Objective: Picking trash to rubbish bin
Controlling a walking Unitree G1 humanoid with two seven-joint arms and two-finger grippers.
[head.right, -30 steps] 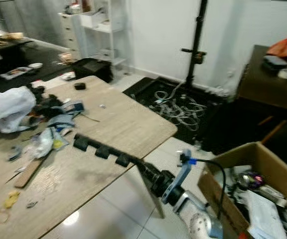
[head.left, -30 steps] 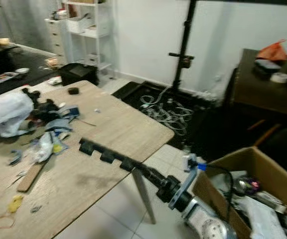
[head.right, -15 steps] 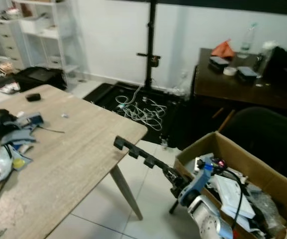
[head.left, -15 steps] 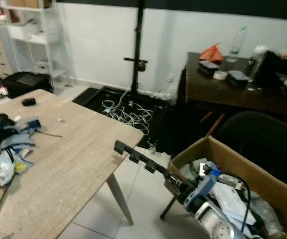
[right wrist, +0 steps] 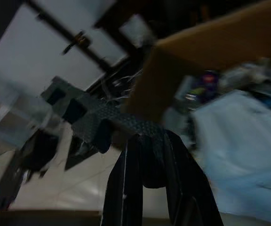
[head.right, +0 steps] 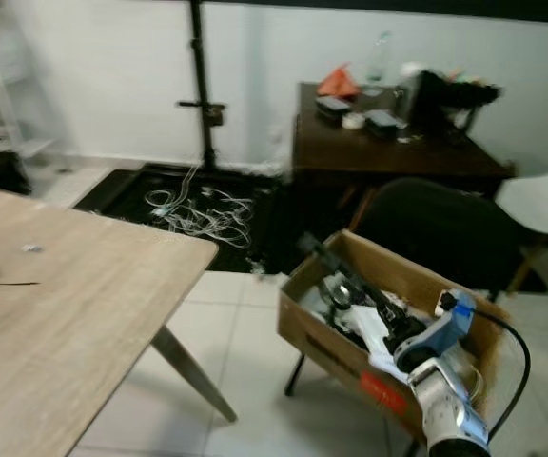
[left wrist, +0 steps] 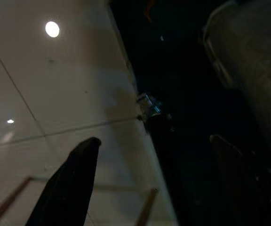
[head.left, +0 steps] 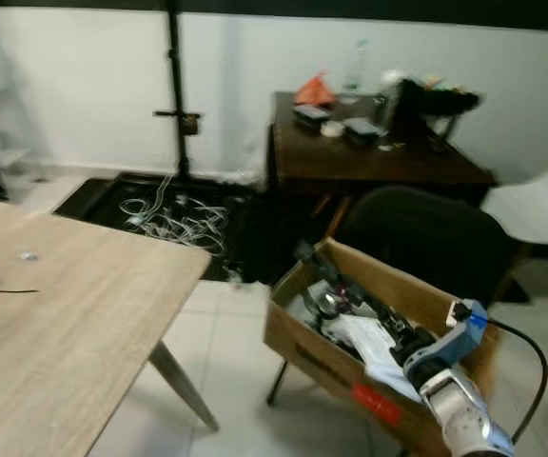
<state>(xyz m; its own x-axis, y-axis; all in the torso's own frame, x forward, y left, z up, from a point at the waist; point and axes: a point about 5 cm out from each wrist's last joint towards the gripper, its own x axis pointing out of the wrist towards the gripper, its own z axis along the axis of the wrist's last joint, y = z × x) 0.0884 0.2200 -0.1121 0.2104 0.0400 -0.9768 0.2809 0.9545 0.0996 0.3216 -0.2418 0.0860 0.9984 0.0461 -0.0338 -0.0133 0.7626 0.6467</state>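
Table: light wooden table [head.left: 74, 324] at near left, apart from the box; only small bits lie on its far-left edge.
Floor: pale tiled floor [head.left: 226, 381] between table and box; a tangle of white cables [head.left: 174, 211] lies farther off by the wall.
Left gripper: left gripper [left wrist: 149, 174] hangs idle over the tiles, its fingers [left wrist: 67, 183] spread wide with nothing between them.
Trash: long black ribbed strip [head.right: 345, 271] reaches out over the box's far-left corner.
Right gripper: right gripper [right wrist: 147, 160] clamped narrow on the near end of that strip, held above the box's contents.
Bin: open brown cardboard box [head.right: 336, 347] at near right, already holding paper and clutter, in front of a dark chair [head.left: 417, 233].
Doing it well: strip overhangs the rim, so I judge it needs drawing rightward and tipping down until its whole length is over the box before letting go.
Risk: released as it lies, it could likely lever off the edge onto the tiles.
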